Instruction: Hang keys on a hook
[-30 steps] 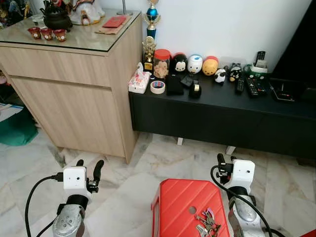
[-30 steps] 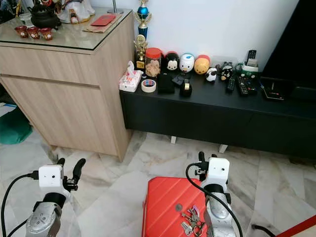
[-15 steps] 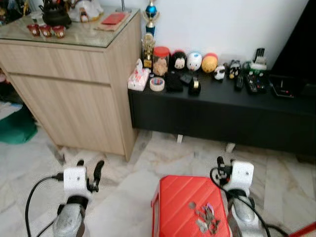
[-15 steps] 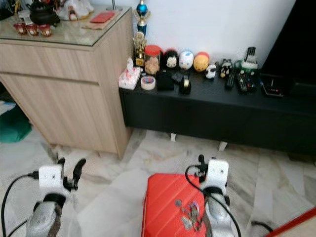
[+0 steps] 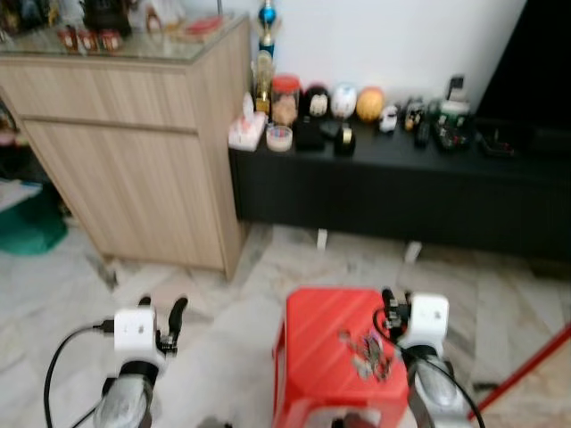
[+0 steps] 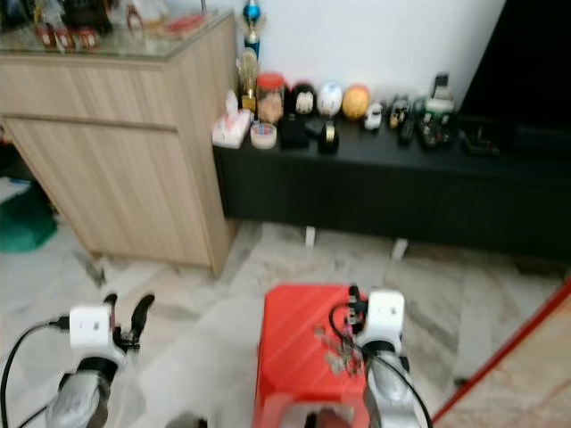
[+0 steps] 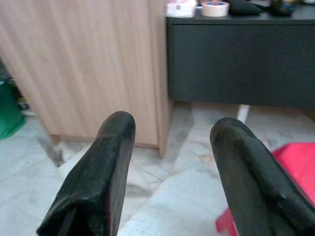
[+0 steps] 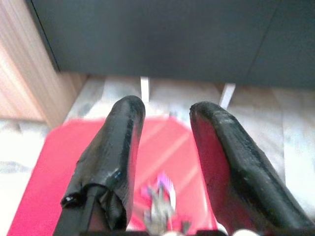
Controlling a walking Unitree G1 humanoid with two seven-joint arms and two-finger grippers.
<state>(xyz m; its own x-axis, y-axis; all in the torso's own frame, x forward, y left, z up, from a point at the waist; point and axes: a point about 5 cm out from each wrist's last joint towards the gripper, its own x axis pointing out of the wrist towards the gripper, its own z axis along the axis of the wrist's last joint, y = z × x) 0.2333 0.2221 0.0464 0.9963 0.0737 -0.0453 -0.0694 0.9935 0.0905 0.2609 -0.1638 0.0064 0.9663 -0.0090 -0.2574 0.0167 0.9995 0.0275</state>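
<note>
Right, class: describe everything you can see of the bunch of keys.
The keys are a small loose bunch of silvery metal with a purple tag, blurred here. They lie flat on top of the red plastic stool, near its right side. The right gripper hangs open above them without touching.

A red stool point(image 5: 321, 357) stands on the marble floor point(image 5: 223, 294); a bunch of keys point(image 5: 366, 352) lies on its top, toward the right edge.
</note>
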